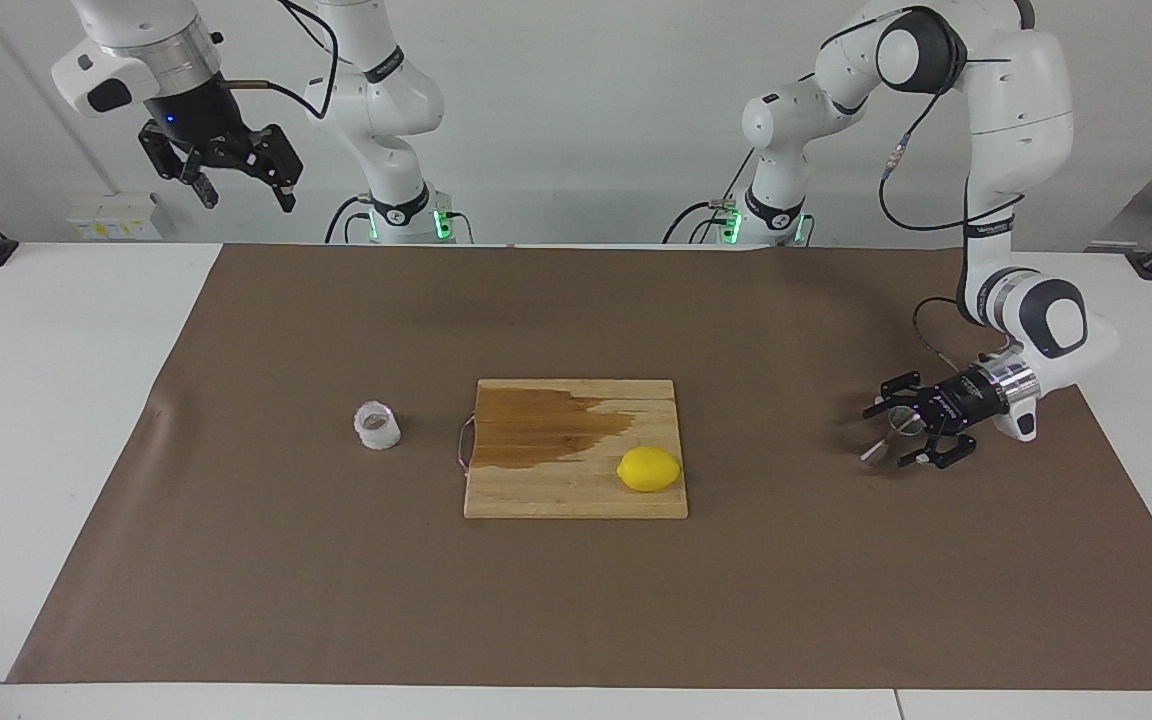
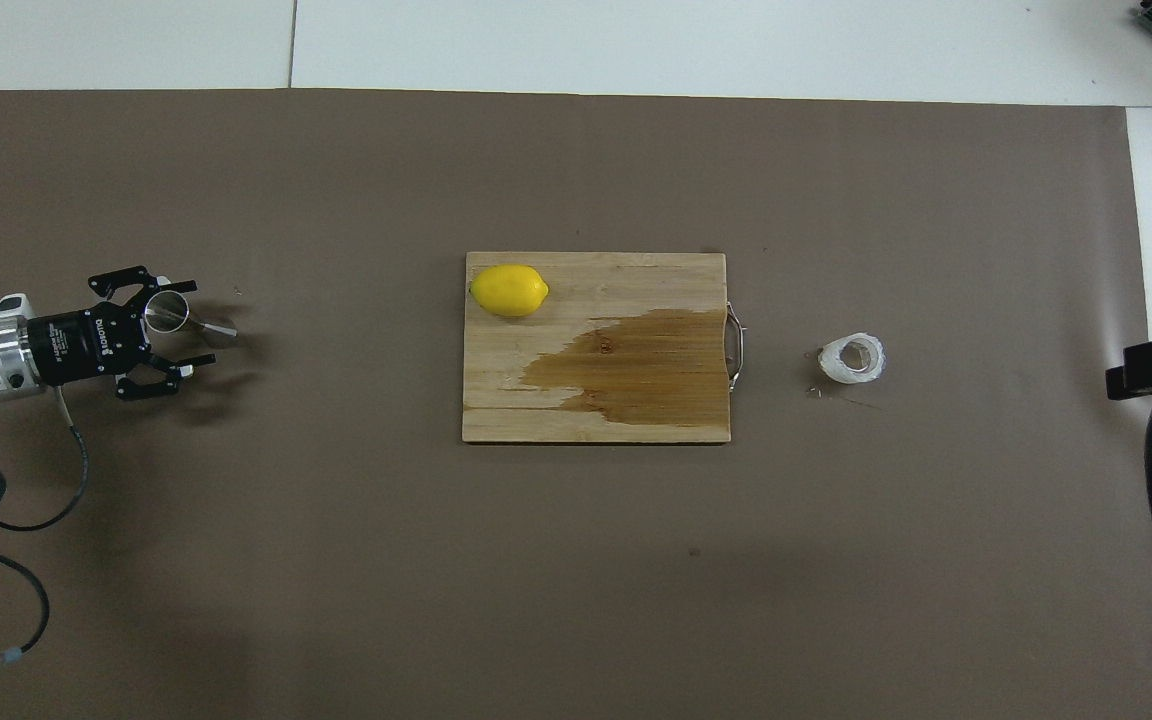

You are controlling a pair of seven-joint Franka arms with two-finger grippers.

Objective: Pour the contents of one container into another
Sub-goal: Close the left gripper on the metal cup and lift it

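The facing view shows the right hand (image 1: 236,185), open, raised. The shiny steel hourglass jigger (image 2: 186,320) lies between the open left hand's (image 2: 184,322) fingers, toward twelve o'clock.

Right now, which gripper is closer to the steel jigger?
Left. The left gripper is low at the jigger, its fingers open around it. The right gripper waits raised at the right arm's end.

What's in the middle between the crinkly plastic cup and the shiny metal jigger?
The wooden cutting board with the lemon on it lies between the plastic cup and the jigger; the overhead view shows it best.
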